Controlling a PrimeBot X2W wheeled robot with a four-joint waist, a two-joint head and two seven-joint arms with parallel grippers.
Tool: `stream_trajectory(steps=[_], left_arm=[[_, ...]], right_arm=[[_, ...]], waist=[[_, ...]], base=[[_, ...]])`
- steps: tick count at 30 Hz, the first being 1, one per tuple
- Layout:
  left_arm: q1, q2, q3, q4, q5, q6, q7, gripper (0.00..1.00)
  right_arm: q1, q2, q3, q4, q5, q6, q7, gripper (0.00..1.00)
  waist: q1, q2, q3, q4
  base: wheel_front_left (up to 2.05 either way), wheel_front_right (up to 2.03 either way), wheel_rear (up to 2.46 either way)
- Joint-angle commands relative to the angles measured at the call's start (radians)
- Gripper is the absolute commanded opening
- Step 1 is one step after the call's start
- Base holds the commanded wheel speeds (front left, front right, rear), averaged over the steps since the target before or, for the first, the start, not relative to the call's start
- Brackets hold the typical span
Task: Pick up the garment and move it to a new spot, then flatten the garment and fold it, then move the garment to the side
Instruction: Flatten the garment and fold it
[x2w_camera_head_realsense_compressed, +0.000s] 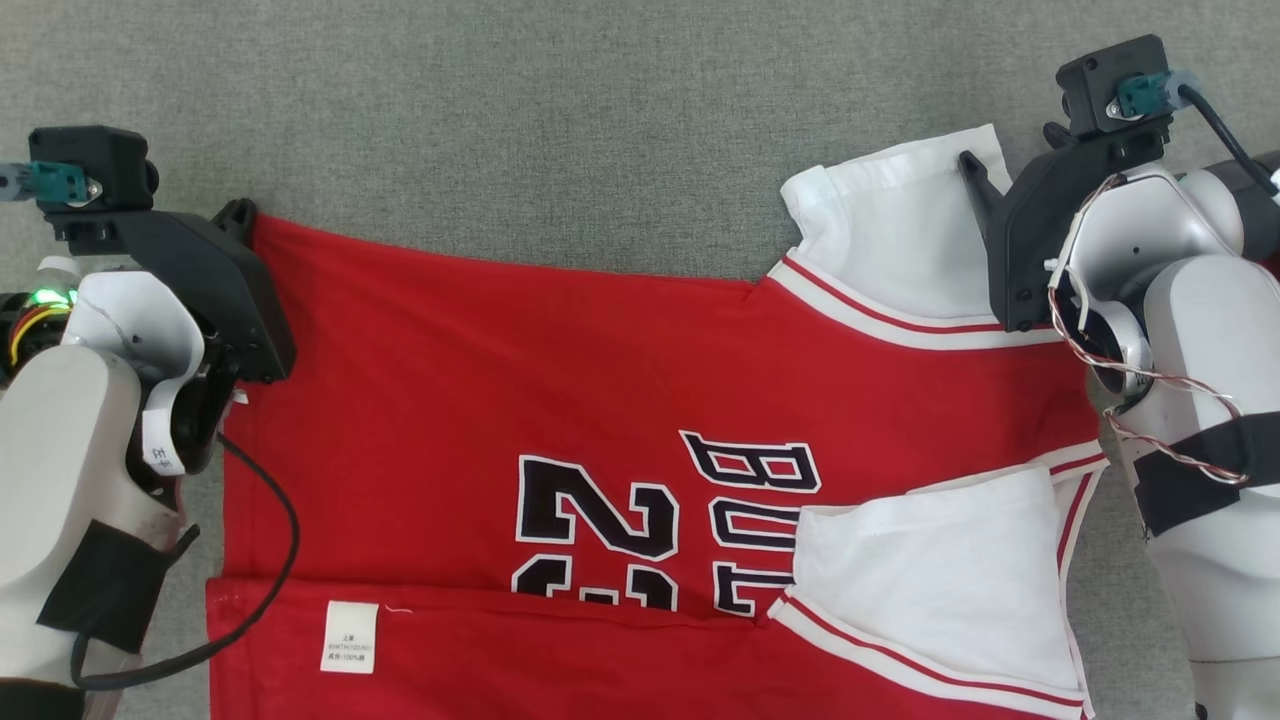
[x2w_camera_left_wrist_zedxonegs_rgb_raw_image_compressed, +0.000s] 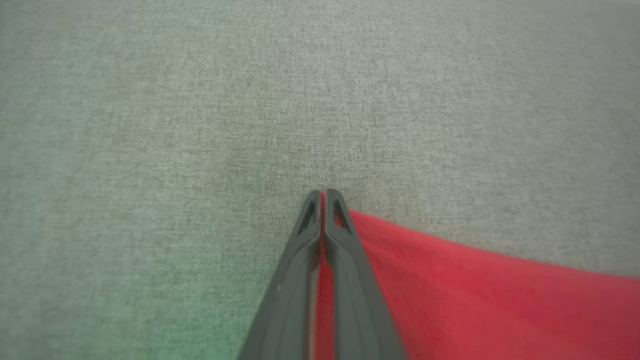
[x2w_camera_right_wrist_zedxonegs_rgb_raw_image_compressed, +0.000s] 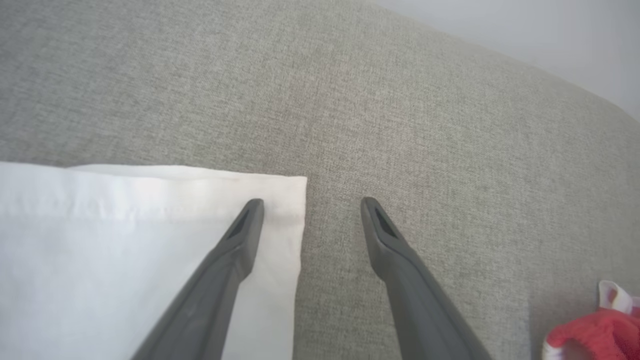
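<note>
On the grey woven fabric surface (x2w_camera_head_realsense_compressed: 560, 120): one red basketball jersey (x2w_camera_head_realsense_compressed: 500, 370) with black lettering, near side folded over onto the front, two white sleeves (x2w_camera_head_realsense_compressed: 890, 230). Left gripper (x2w_camera_left_wrist_zedxonegs_rgb_raw_image_compressed: 323, 192) low at its far left corner, jaws pressed together pinching the red hem; right gripper (x2w_camera_right_wrist_zedxonegs_rgb_raw_image_compressed: 312, 202) jaws spread, one finger over the far sleeve's edge. Lettering partly covered by the near sleeve, jersey cut off below.
</note>
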Motion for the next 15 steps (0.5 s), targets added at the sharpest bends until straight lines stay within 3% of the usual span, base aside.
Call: stream_trajectory(steps=[1, 7, 8, 9, 10, 12, 13, 15], left_arm=[[0.011, -0.002, -0.009, 0.022, -0.003, 0.004, 0.007, 0.0], [0.012, -0.01, -0.015, 0.023, -0.01, 0.0, 0.005, 0.0], [0.013, -0.012, -0.016, 0.023, -0.011, -0.001, 0.004, 0.0], [0.014, -0.014, -0.016, 0.023, -0.013, -0.002, 0.001, 0.0], [0.015, -0.015, -0.016, 0.024, -0.014, -0.004, 0.0, 0.0], [0.018, -0.016, -0.015, 0.025, -0.016, -0.003, -0.008, 0.0], [0.021, -0.017, -0.015, 0.025, -0.017, -0.003, -0.014, 0.0], [0.024, -0.021, -0.013, 0.023, -0.017, -0.006, -0.033, 0.0]], right_arm=[[-0.011, 0.007, 0.001, 0.006, -0.002, 0.003, -0.005, 1.0], [-0.044, 0.011, 0.023, 0.067, 0.004, 0.003, 0.058, 0.98], [-0.047, 0.009, 0.028, 0.074, 0.006, 0.003, 0.073, 0.75], [-0.051, 0.008, 0.033, 0.077, 0.008, 0.003, 0.083, 0.6], [-0.056, 0.006, 0.036, 0.078, 0.009, 0.003, 0.089, 0.44], [-0.058, 0.0, 0.042, 0.078, 0.013, 0.003, 0.098, 0.26], [-0.056, -0.003, 0.045, 0.077, 0.015, 0.003, 0.099, 0.04], [-0.053, -0.012, 0.049, 0.073, 0.013, 0.003, 0.084, 0.0]], waist=[[0.0, 0.0, 0.001, 0.003], [0.0, 0.0, -0.001, 0.018], [0.0, 0.0, -0.002, 0.021], [0.0, 0.0, -0.003, 0.023], [0.0, 0.0, -0.003, 0.025], [0.0, 0.0, -0.006, 0.028], [0.0, 0.0, -0.009, 0.029], [0.0, 0.0, -0.015, 0.031]], base=[[0.0, 0.0, 0.0], [0.0, 0.0, 0.0], [0.0, 0.0, 0.0], [0.0, 0.0, 0.0], [0.0, 0.0, 0.0], [0.0, 0.0, 0.0], [0.0, 0.0, 0.0], [0.0, 0.0, 0.0]])
